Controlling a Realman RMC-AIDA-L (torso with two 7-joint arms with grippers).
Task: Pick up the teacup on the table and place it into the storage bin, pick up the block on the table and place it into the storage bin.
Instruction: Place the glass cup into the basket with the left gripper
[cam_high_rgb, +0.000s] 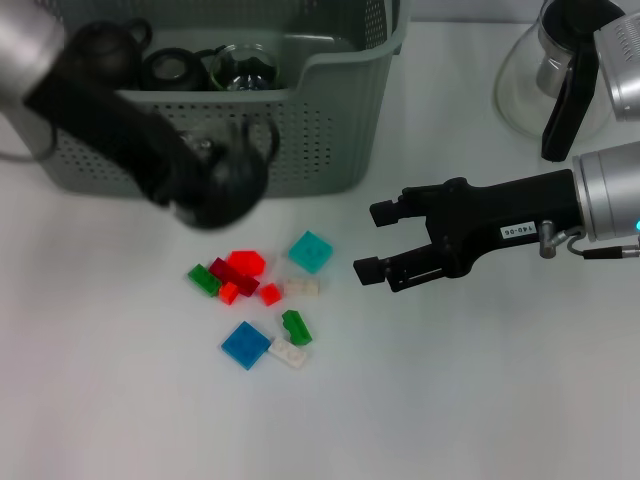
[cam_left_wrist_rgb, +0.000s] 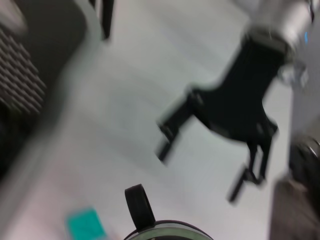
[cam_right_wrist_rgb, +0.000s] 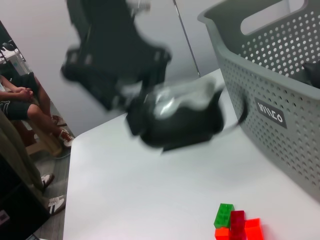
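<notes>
Blurred across the upper left of the head view, the left arm (cam_high_rgb: 60, 70) is seen nearest the camera, its left gripper (cam_high_rgb: 205, 185) clamped on a dark teacup (cam_high_rgb: 232, 175) held clear of the white bench (cam_high_rgb: 480, 400), just in front of the storage bin's wall. The cup's glass rim and black handle (cam_left_wrist_rgb: 140, 206) are caught at the edge of the left wrist view, and the cup is shown smeared but lifted off the bench in the right wrist view.

Largest among the objects, the grey-green storage bin (cam_high_rgb: 330, 110) is set at the back left of the bench, its walls perforated and a small black label (cam_right_wrist_rgb: 270, 112) with white lettering fixed to one side. Dark cups and a glass vessel (cam_high_rgb: 240, 68) are seen inside it.

A glass pot (cam_high_rgb: 555, 75) with a black handle is placed at the back right.

The right gripper (cam_high_rgb: 368, 240) is held low above the bench at centre right, its black fingers spread and nothing between them.

A scatter of small blocks lies on the bench in front of the bin: a teal tile (cam_high_rgb: 310, 251), a blue tile (cam_high_rgb: 245, 344), a red cluster (cam_high_rgb: 243, 272), two green bricks (cam_high_rgb: 203, 279) and two white bricks (cam_high_rgb: 288, 351).
</notes>
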